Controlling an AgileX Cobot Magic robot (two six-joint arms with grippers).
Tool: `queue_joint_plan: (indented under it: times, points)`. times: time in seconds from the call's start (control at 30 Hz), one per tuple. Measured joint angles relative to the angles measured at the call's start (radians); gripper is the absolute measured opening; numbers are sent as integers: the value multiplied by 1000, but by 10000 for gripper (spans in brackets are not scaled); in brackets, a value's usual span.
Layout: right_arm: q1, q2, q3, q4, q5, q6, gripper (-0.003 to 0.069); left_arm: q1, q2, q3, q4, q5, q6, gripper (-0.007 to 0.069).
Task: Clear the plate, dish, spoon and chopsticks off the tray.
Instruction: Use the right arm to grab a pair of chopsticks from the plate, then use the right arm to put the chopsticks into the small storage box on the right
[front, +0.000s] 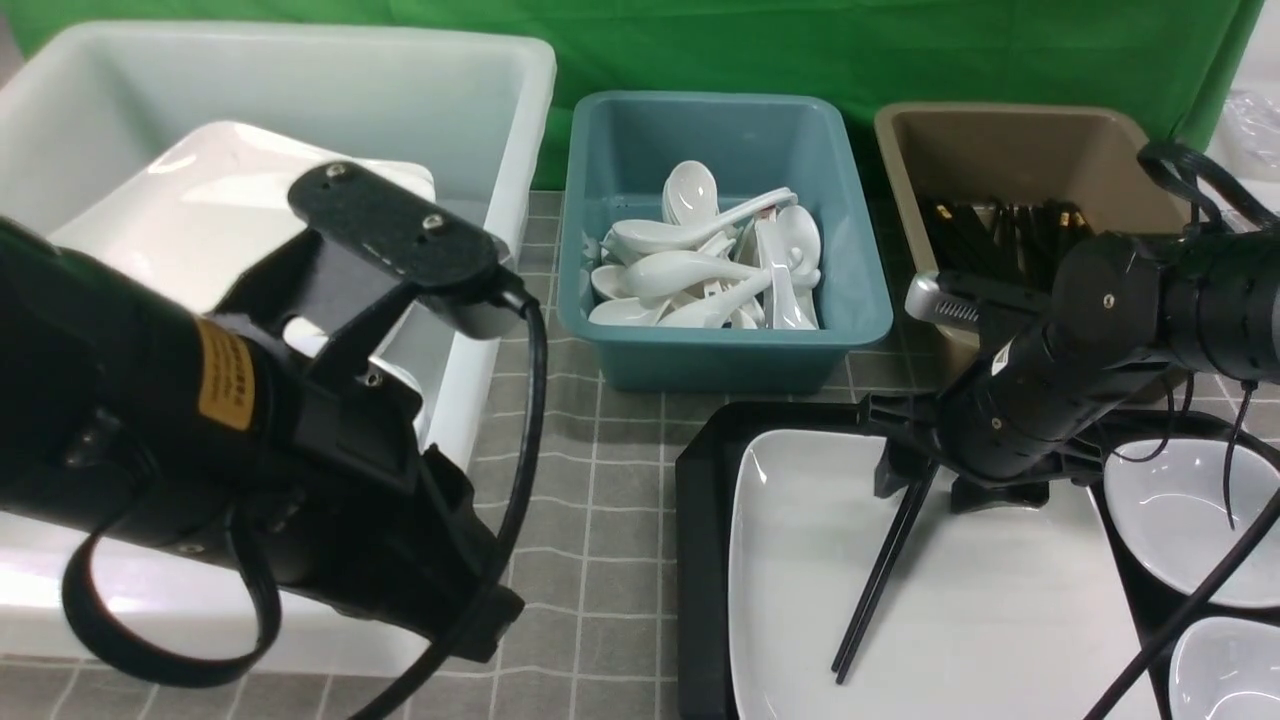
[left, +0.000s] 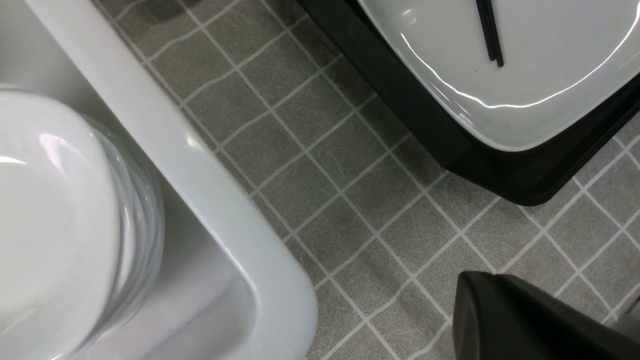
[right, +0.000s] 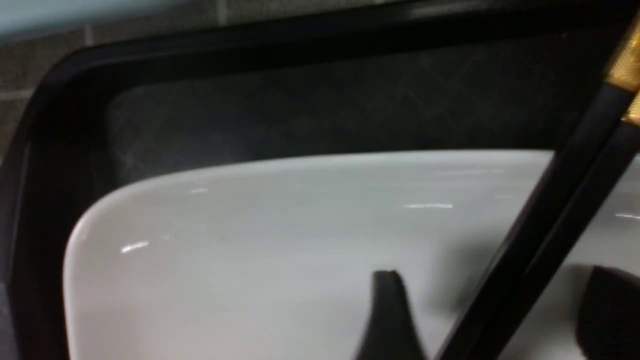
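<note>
Chopsticks (front: 883, 580) lie close side by side on the plate (front: 800, 560). Their thin ends point to the near side, close to the plate's left edge. Their thick ends, with gold bands (right: 625, 70), poke out past the plate's far edge, over the floor of the tray (front: 695, 560), by its far edge. The right claw (front: 950, 480) is wide, with one finger on each side of them. It does not hold them. The left claw (front: 490, 625) is closed, off past the tray's left edge, with nothing in it.

The chopsticks look light and stiff, so they should not bend. They are thin and look smooth, so they could roll or slip on the shiny plate. One could slide out and get left behind. I would pinch both at once, up near the thick ends, and keep the fingers just off the plate. A soft squeeze should do.

The plate looks hard, slick and heavy, and it could chip. It is best held by its raised edge, after the chopsticks are off. The small dish (front: 1190, 520) by the tray's right edge looks slick too, and could crack if it drops. I would hold it by its rim. I can't see a spoon on the tray.
</note>
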Motion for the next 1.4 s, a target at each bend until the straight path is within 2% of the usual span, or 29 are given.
queue_joint_plan:
  times: [0.03, 0.1, 0.13, 0.17, 0.2, 0.57, 0.73, 0.87, 1.07, 1.23, 1.4]
  points:
    - [0, 4, -2, -1, 3, 0, 355, 0, 0, 0, 2, 0, 0, 8]
    - [0, 5, -2, -1, 6, 0, 281, 0, 0, 0, 2, 0, 0, 8]
    - [0, 5, -2, 0, 10, 0, 185, 0, 0, 0, 2, 1, 0, 8]
    - [0, 5, -2, 2, 17, -2, 143, 0, 0, 1, 2, 2, 0, 8]
    - [0, 5, -2, 3, 22, -2, 132, 0, 0, 1, 2, 4, 0, 8]
    - [0, -100, -2, 5, 185, -75, 142, 0, 0, 2, -3, 5, 0, 8]
    - [-4, -254, -6, 5, 207, -126, 142, 0, 0, 2, -5, -22, 0, 8]
    - [-93, -327, -123, 5, 174, -160, 142, 0, 0, 3, -6, -94, 0, 8]
    - [-241, -195, -374, 0, 136, -196, 142, 0, 0, 3, -6, -217, 0, 8]
    - [-293, 6, -589, -2, 58, -208, 142, 0, 0, 3, -12, -273, 0, 8]
    - [-303, 137, -702, -5, -10, -210, 143, 0, 0, 3, -19, -274, 0, 8]
